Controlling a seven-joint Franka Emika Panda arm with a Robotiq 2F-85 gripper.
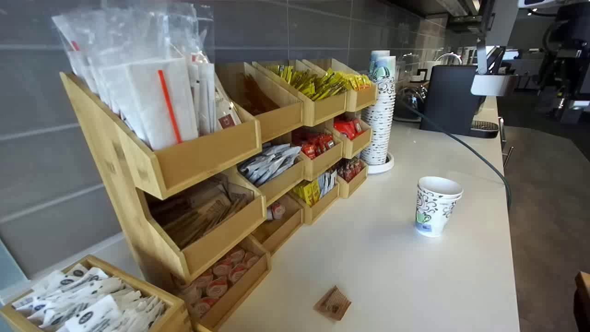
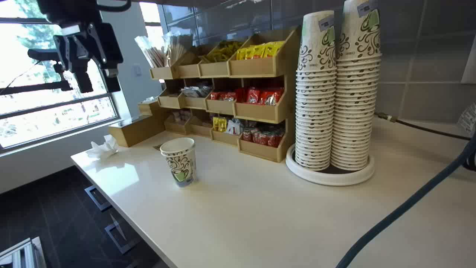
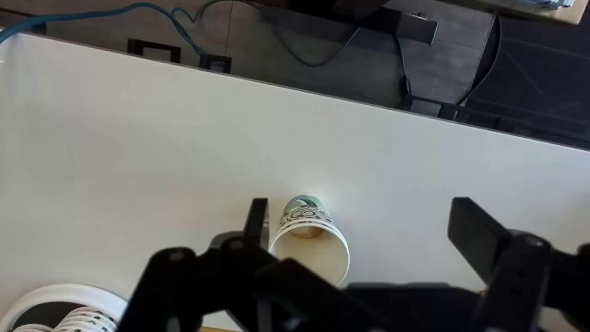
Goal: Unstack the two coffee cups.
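Coffee cups (image 1: 439,208) are standing upright on the counter (image 1: 378,258), one nested in the other, between the bin shelf (image 2: 256,69) and the front edge. A double rim is showing in both exterior views, so unstacking isn't counting as done. Gripper (image 3: 362,226) is hanging well above them, no contact, spread wide, holding nothing. In the wrist view the cups are showing between its fingers (image 3: 477,240), off-centre, much closer to the one at the view's left.

Step in hand, my read: approach, pre-grasp.

Next move is calling for centring over the mouth, then coming down. Inner cup (image 1: 440,186) is giving only a thin lip above the outer cup (image 1: 435,214), so the grip is needing to land on that lip, or on the wall with one finger inside. Squeezing the pair from outside would likely be catching the outer cup and lifting both. I'm expecting the paper walls to be buckling under a hard squeeze, and some sticking between the two. So: light grip, slow straight lift, setting the inner cup down beside the outer one. Tall cup stacks (image 2: 316,115) on the tray (image 2: 331,180) are sitting well apart; leaving those alone.
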